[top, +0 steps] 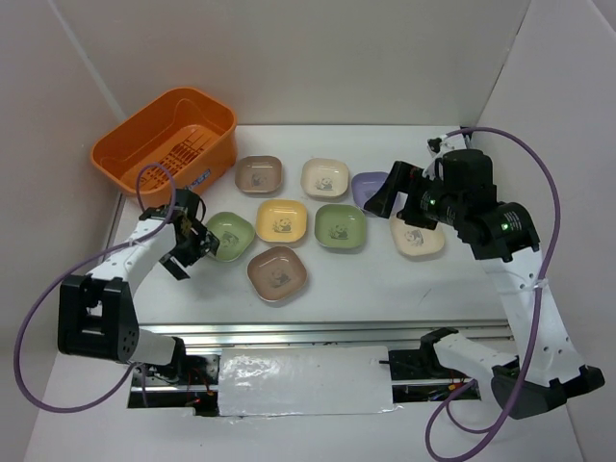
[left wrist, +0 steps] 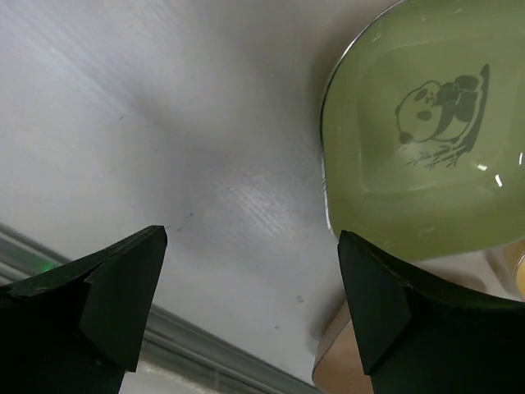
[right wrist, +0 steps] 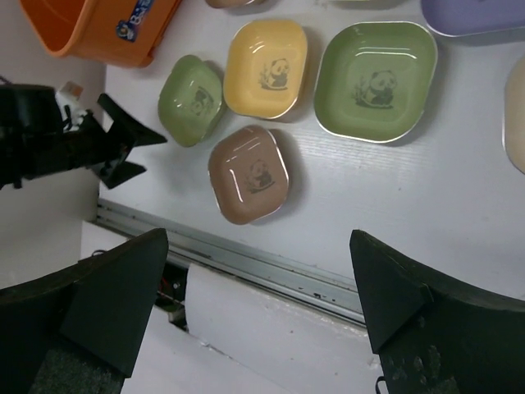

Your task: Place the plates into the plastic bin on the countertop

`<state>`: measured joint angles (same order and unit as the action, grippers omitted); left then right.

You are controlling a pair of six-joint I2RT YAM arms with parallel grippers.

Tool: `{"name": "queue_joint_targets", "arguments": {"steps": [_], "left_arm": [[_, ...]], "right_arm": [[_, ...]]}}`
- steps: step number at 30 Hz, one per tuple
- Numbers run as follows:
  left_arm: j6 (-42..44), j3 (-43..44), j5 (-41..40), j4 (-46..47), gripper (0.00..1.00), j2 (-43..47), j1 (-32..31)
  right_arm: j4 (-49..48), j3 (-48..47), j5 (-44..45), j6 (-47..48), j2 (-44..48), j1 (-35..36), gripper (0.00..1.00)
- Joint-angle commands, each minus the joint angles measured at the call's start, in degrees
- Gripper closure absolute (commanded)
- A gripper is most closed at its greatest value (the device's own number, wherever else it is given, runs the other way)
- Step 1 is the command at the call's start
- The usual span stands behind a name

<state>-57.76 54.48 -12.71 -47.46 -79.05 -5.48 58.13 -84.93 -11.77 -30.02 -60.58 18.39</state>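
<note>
Eight plates lie on the white countertop (top: pixel 385 279): brown (top: pixel 259 174), cream (top: pixel 325 178), lavender (top: pixel 367 185), yellow (top: pixel 281 221), green (top: pixel 340 226), light green (top: pixel 229 236), brown (top: pixel 277 273) and cream (top: pixel 417 238). The orange plastic bin (top: pixel 164 140) stands at the back left, with no plate visible in it. My left gripper (top: pixel 195 255) is open and empty, low beside the light green plate (left wrist: pixel 418 156); its right finger (left wrist: pixel 385 304) is at the plate's near edge. My right gripper (top: pixel 390 202) is open and empty, raised over the lavender plate, partly hiding it.
A metal rail (top: pixel 327 332) runs along the table's front edge. White walls enclose the back and both sides. The right wrist view shows the bin (right wrist: pixel 98 29), the left gripper (right wrist: pixel 143 156), and the yellow (right wrist: pixel 265 67), green (right wrist: pixel 376 80) and brown (right wrist: pixel 248 174) plates.
</note>
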Motion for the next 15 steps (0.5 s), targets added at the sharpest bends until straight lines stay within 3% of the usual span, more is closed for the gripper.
{"name": "queue_joint_targets", "arguments": {"steps": [1,4,5,8,9,11,13,14,15], "left_arm": [[-4.72,-1.48,1.46,10.97,0.01,-2.42,-0.59],[-8.85,-3.23,-0.64,13.53,0.04,-6.2,-1.64],[-9.39,-3.76,-1.35,14.58,0.12,-8.64,-2.17],[-11.67,-4.38,-1.97,15.29,0.23,-13.13,-2.96],[-12.11,-4.55,-2.23,15.29,0.36,-13.85,-3.57],[-13.69,-4.91,-2.84,14.95,0.48,-14.73,-4.1],[-15.09,-5.43,-4.07,14.42,0.68,-14.38,-4.81],[-15.89,-5.52,-4.69,12.24,0.8,-13.77,-4.9],[-16.42,-5.26,-5.74,10.39,1.0,-12.11,-5.16]], "right_arm": [[-4.69,-0.5,-3.87,0.49,0.37,1.29,0.0],[-3.73,-2.0,-3.18,1.19,-0.59,2.69,0.0],[-3.29,-2.96,-2.56,1.28,-1.12,3.83,0.0],[-2.41,-4.45,-1.86,1.54,-1.65,5.24,0.0],[-2.23,-4.81,-1.33,1.46,-2.0,5.6,0.0],[-1.88,-5.51,-0.89,1.46,-2.26,6.3,0.0],[-1.61,-5.78,-0.54,1.28,-2.26,6.39,0.0],[-1.35,-6.3,-0.36,1.19,-2.35,6.48,0.0],[-1.18,-6.57,-0.18,1.28,-2.44,6.57,0.0]]}}
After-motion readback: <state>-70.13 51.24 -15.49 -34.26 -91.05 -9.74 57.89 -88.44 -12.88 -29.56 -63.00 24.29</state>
